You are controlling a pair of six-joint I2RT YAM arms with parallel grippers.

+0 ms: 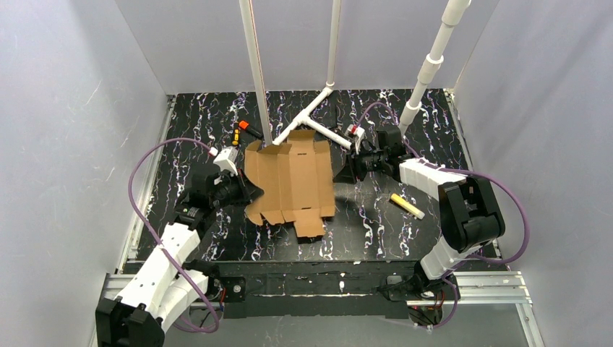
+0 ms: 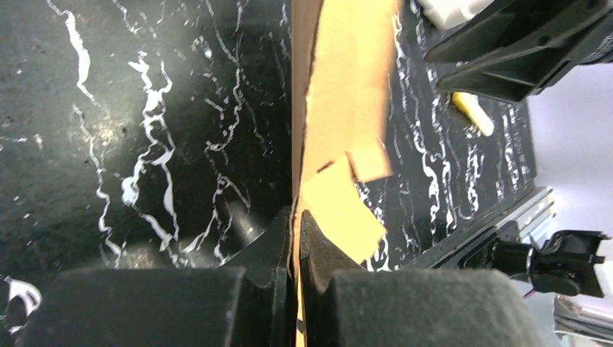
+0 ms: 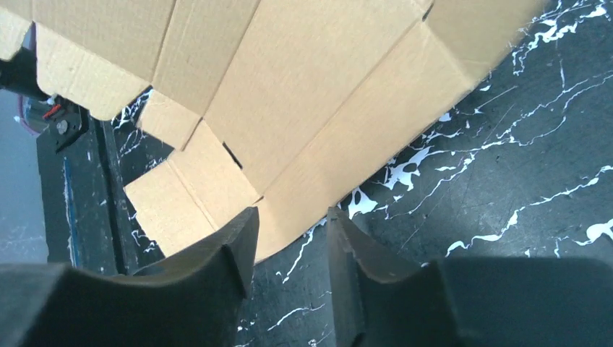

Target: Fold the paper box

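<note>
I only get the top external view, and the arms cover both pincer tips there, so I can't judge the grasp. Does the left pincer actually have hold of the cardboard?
Observer: Yes. In the left wrist view the left pincer is shut on the edge of the paper box, with its jaws pressed on either side of the sheet.
Operator: Good. And the other one, has it clamped its side?
Observer: No. In the right wrist view the right pincer is open. The sheet's edge shows at the gap between its jaws, but nothing is pinched.
</note>
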